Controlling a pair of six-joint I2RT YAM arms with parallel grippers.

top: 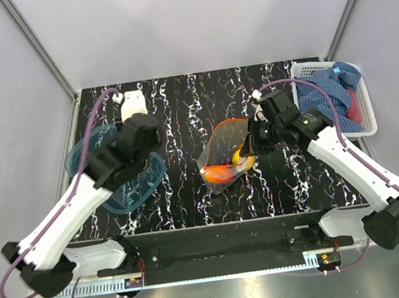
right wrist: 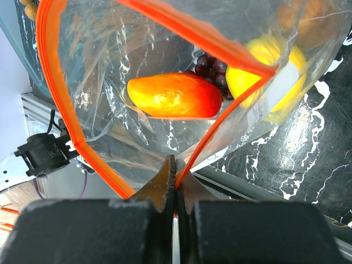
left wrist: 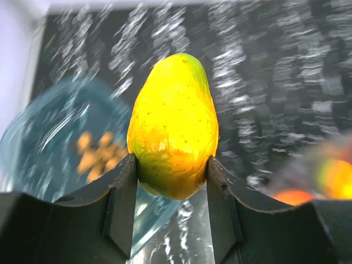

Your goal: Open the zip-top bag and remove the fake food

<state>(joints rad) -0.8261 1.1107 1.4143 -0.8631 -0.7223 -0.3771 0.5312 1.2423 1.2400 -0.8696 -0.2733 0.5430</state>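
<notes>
While your left gripper point(left wrist: 170, 160) clamps the yellow-green mango point(left wrist: 173, 126) over the blue tub point(left wrist: 49, 143), your right gripper point(right wrist: 175, 170) pinches the open zip-top bag point(right wrist: 110, 55) by its rim mid-surface point(top: 178, 100), so a slipping pinch could collapse it over the fruit inside point(right wrist: 173, 95).

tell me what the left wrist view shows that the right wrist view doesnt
Only the left wrist view shows the mango clamped in the left gripper. Only the right wrist view shows the right gripper pinching the open bag by its rim, with an orange fruit, grapes and a lemon inside. Both show the black marbled table; a blur at the left wrist view's right edge may be the bag.
</notes>
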